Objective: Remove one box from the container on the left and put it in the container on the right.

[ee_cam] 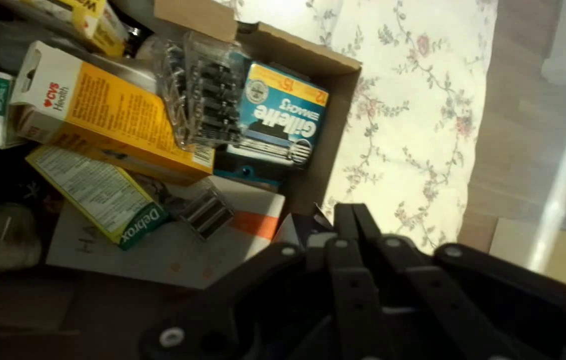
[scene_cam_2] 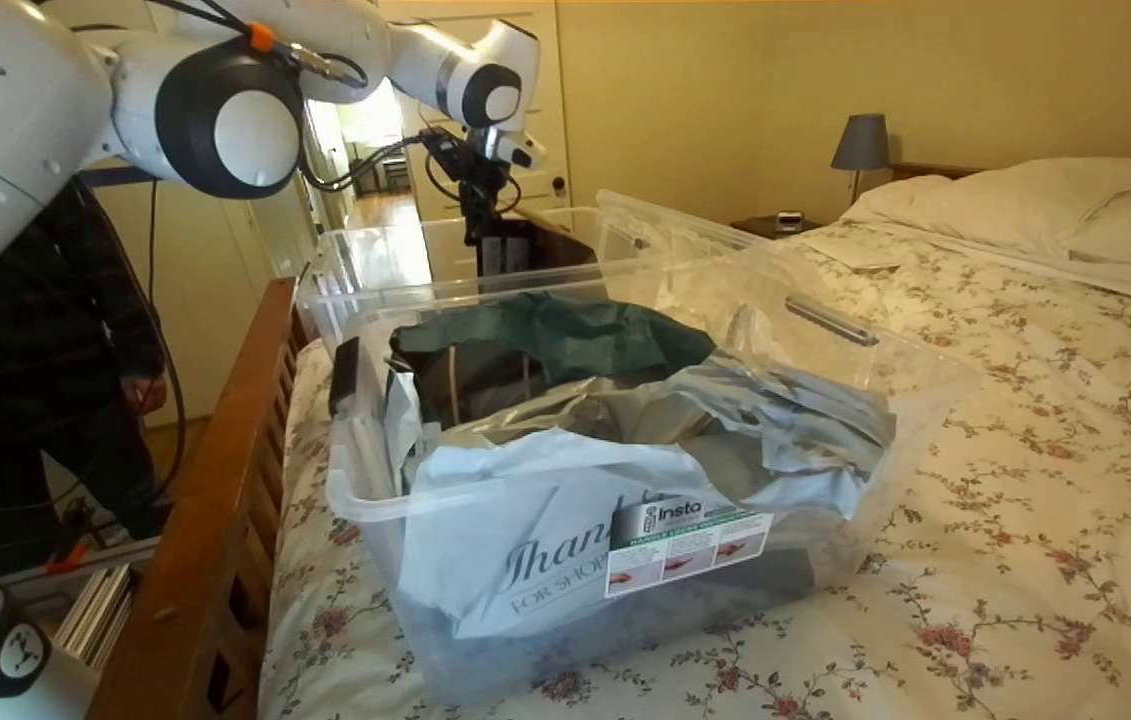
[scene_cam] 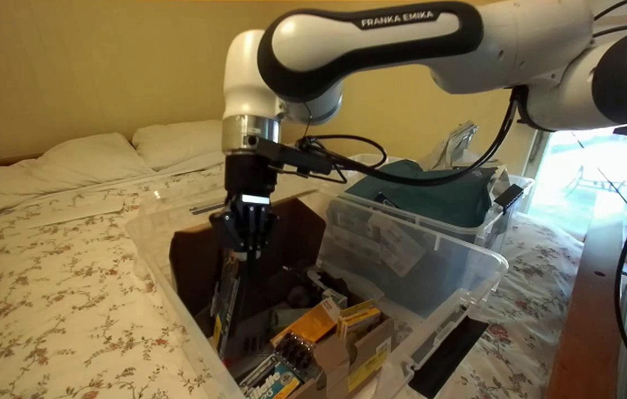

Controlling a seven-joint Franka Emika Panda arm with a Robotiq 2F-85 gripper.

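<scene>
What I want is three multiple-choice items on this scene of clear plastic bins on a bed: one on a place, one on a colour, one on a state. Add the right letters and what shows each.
1. Where is the blue rectangular Gillette box?
A. On the floral bedspread
B. Inside the brown cardboard carton
C. On the wooden bed rail

2. What colour is the tapered lampshade?
A. Red
B. White
C. Grey

3. What state is the carton in?
A. Open-topped
B. Taped shut
C. Folded flat

1: B, carton walls meet beside the box in the wrist view.
2: C, it shows plain grey in an exterior view.
3: A, the wrist view looks into it from above.
</scene>
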